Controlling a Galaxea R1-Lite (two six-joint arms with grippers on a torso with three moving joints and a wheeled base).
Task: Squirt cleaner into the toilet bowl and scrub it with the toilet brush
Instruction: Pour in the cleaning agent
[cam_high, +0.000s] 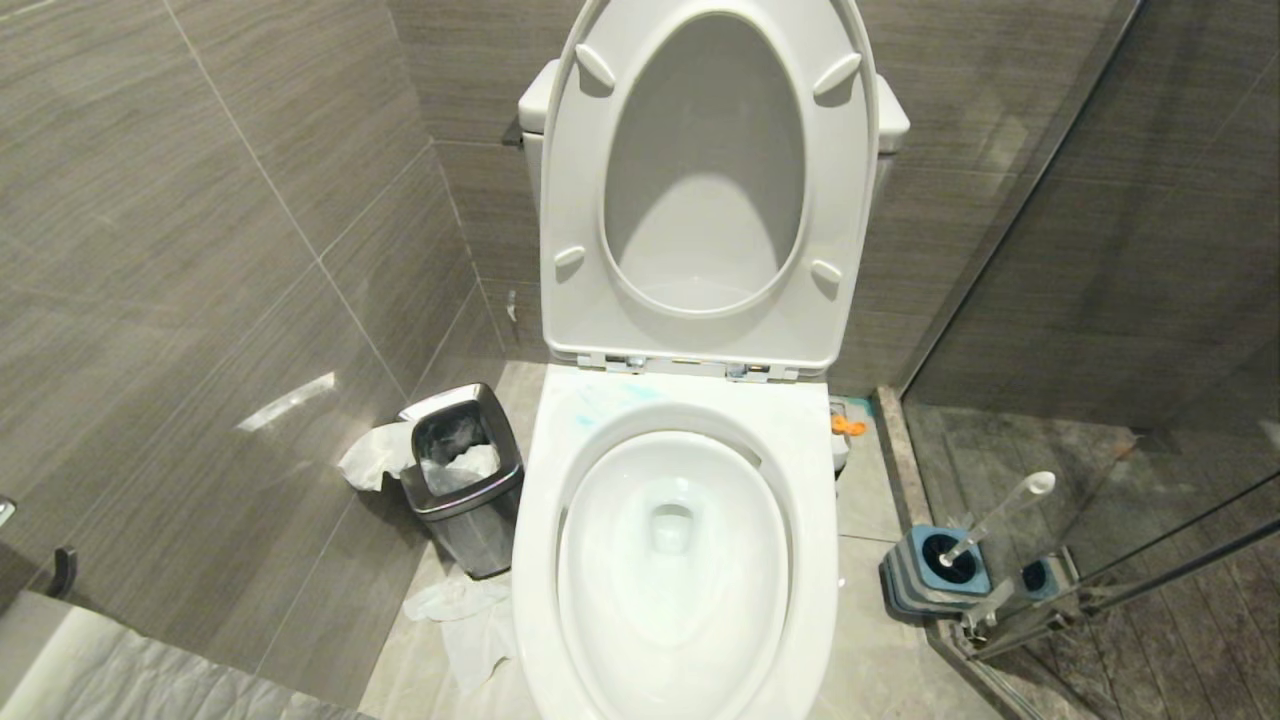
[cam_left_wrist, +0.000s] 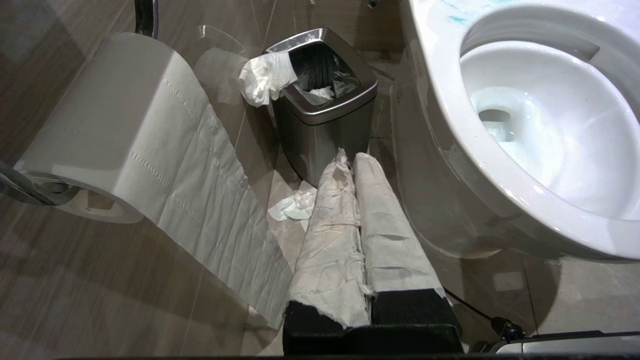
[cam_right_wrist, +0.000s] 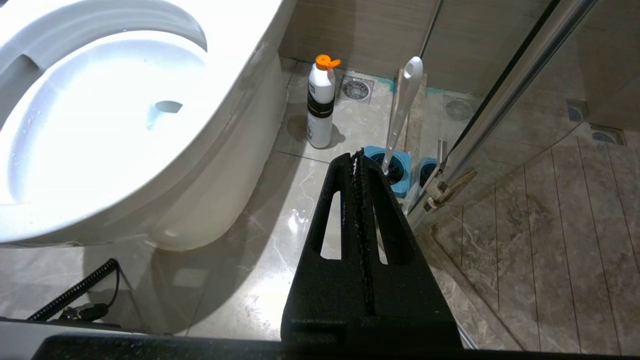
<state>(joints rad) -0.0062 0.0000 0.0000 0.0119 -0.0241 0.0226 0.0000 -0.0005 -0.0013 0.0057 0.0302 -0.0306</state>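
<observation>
The bottle (cam_right_wrist: 320, 102) stands straight up just past the shut, empty right claw (cam_right_wrist: 356, 160), in the upper middle, so that arm is nearer.

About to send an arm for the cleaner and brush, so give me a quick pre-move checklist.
1. Seat and lid raised off the toilet bowl: ok.
2. Toilet brush upright in its holder: ok.
3. White bottle with orange cap standing on the floor beside the bowl: ok.
4. Whether that bottle holds cleaner: cannot tell.
5. Right gripper open for a pick: not ok, shut and empty.
6. Left gripper, paper-wrapped, open: not ok, shut, near the waste bin.
</observation>
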